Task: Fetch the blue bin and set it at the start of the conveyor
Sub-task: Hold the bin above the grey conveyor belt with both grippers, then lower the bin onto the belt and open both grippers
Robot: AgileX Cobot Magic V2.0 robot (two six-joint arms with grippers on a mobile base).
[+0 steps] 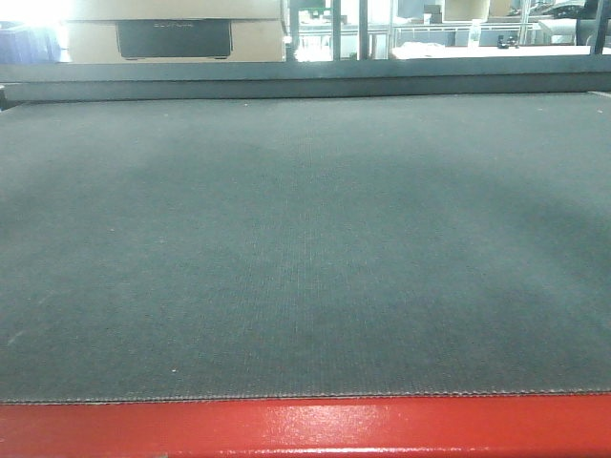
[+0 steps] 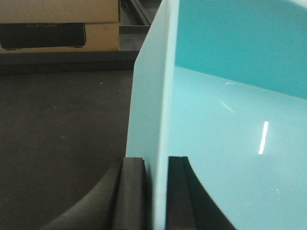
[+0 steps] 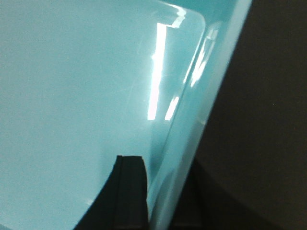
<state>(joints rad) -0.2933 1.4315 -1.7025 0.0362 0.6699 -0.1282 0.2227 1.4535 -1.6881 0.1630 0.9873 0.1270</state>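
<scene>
Two claws, one blue bin, carried at the conveyor start.
Item: blue bin (image 2: 230,134), pale turquoise, gripped by opposite walls. The left claw (image 2: 154,165) is drawn narrow on one wall, a finger on each side of it. The right claw (image 3: 160,182) pinches the facing wall likewise, its outer finger in shadow. Location: next to the dark belt of the conveyor start (image 1: 305,239) in both wrist views. The front view shows belt and red frame (image 1: 305,425) without the bin, so contact with the belt cannot be told. Risks, as judged: smooth tapered walls may slide out of thin pinches; one claw letting go first would tip the tub; a release near the red frame could leave it off the belt.
</scene>
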